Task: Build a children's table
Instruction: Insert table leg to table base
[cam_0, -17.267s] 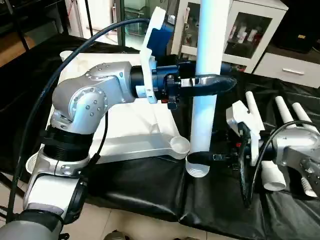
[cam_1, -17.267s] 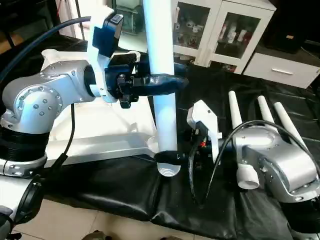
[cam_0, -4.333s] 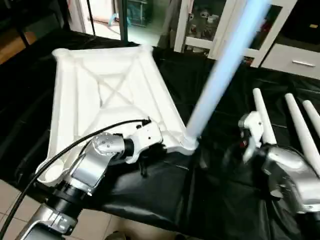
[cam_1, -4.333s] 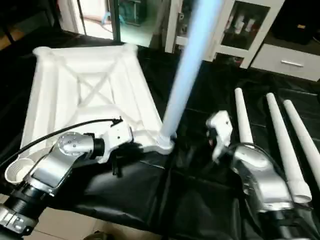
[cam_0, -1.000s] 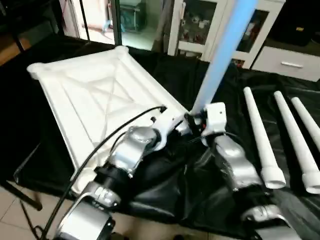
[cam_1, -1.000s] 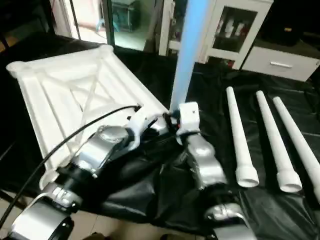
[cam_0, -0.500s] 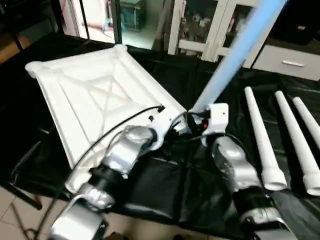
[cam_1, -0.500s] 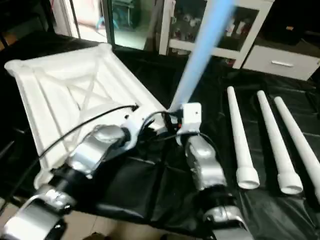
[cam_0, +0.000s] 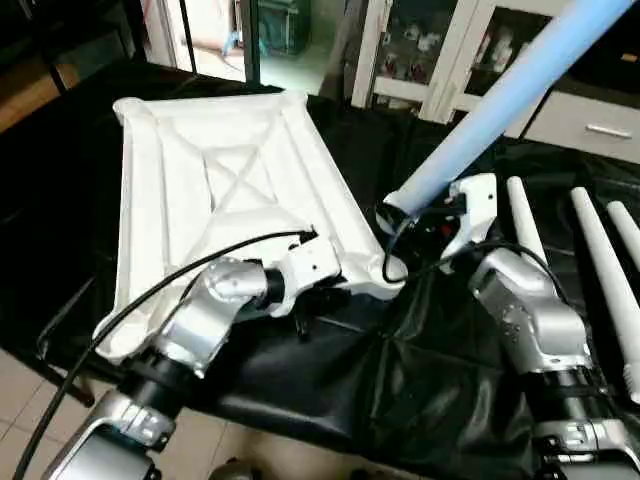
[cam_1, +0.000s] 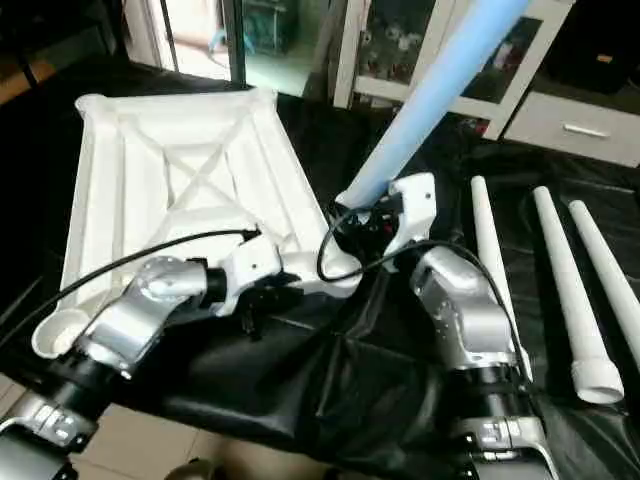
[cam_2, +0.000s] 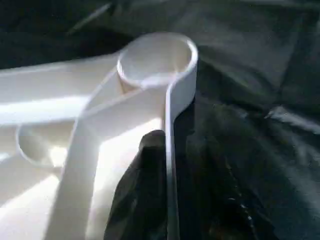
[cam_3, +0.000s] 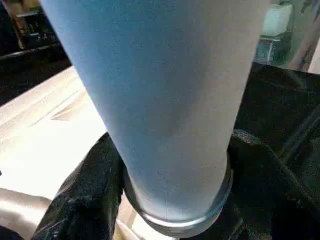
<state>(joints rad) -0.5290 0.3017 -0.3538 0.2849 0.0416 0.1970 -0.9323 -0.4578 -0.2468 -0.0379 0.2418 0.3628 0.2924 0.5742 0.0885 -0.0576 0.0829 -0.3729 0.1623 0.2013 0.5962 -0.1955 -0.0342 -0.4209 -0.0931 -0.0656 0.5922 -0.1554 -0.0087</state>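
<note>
since a second ago, leg (cam_0: 500, 105) tipped well off vertical and its foot lifted clear of the near corner socket (cam_2: 157, 57), now empty, so seating likely needs redoing. long axis slanting from threaded end by the right gripper (cam_0: 432, 215), fingers closed around it, up and away to the right; upside-down tabletop (cam_0: 215, 190) flat on the black counter (cam_0: 400, 380), three spare legs (cam_1: 560, 270) lying to its right. left gripper (cam_2: 170, 200) astride the near rim, fingers slightly parted, grip uncertain.

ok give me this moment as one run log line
right gripper: shut on leg, tilted at corner socket | left gripper: straddling tabletop rim | spare legs: lying right
</note>
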